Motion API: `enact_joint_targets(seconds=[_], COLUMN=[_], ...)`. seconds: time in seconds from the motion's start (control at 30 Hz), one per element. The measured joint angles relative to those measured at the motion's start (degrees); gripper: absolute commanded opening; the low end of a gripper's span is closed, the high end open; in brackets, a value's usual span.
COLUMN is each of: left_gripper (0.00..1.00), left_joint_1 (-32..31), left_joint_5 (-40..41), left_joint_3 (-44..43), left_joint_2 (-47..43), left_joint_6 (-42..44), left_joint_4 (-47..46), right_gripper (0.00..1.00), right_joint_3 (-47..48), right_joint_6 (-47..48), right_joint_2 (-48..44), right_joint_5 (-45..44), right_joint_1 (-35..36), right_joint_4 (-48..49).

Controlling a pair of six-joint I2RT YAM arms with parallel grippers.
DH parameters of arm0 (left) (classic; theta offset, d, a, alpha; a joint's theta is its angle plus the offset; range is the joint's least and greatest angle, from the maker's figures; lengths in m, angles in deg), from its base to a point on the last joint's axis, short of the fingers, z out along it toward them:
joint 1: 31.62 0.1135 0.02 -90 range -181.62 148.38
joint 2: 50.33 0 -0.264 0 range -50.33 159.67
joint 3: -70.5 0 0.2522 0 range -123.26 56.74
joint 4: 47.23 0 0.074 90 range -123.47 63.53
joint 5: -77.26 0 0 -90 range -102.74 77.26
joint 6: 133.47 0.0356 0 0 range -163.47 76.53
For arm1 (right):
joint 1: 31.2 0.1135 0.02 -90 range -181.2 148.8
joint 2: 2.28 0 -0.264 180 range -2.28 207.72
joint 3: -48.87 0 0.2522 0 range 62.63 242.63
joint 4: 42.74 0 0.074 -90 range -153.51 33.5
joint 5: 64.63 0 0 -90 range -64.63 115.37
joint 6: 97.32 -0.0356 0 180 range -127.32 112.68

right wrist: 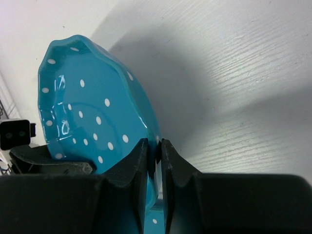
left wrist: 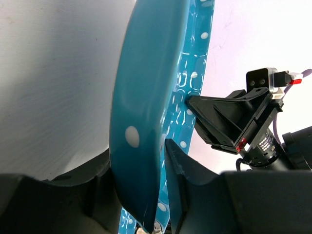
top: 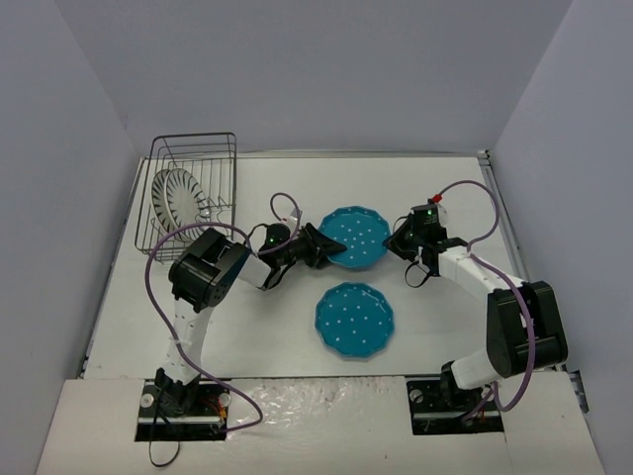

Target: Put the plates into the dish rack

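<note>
Although the top view shows both sets of fingertips only small, the wrist views resolve them. The left gripper is closing on the left rim of the held teal plate, one finger at each face, and the right gripper pinches the opposite, right rim. That plate is held tilted at mid-depth, casting its shadow on the table; in the left wrist view the frame cuts off its lower edge. A second teal plate lies flat just nearer, apart from both grippers. Two striped plates stand on edge in the left half of the dish rack at the far left corner, their lower edges hard to make out through the wires. The table is white, enclosed by plain pale walls on the left, far and right sides. White surface separates the held plate from the rack, whose right half stands open.
</note>
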Motion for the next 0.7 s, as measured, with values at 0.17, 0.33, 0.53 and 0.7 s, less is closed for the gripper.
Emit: enact_joint_targets(seconds=[0.17,0.33,0.53,0.7], left_gripper=[0.03,0.00,0.00,0.00], left_joint_1=[0.02,0.02,-0.09,-0.36], left_joint_5=[0.38,0.09,-0.48,0.95], left_joint_3=[0.44,0.24,-3.48,-7.03], left_joint_2=[0.07,-0.48,-4.46,-9.88], left_joint_6=[-1.19,-0.01,7.75,18.08], left_joint_4=[-2.62,-2.12,8.69,23.14], right_gripper=[0.00,0.06,0.53,0.69], right_joint_3=[-0.08,-0.68,-1.19,-1.00], right_joint_6=[-0.06,0.04,0.07,0.23], right_joint_2=[-0.23,-1.42,-3.84,-6.21], right_joint_5=[-0.07,-0.22,-0.46,0.18], right_joint_1=[-0.04,-0.02,0.18,0.83], right_joint_4=[0.33,0.37,0.60,1.08])
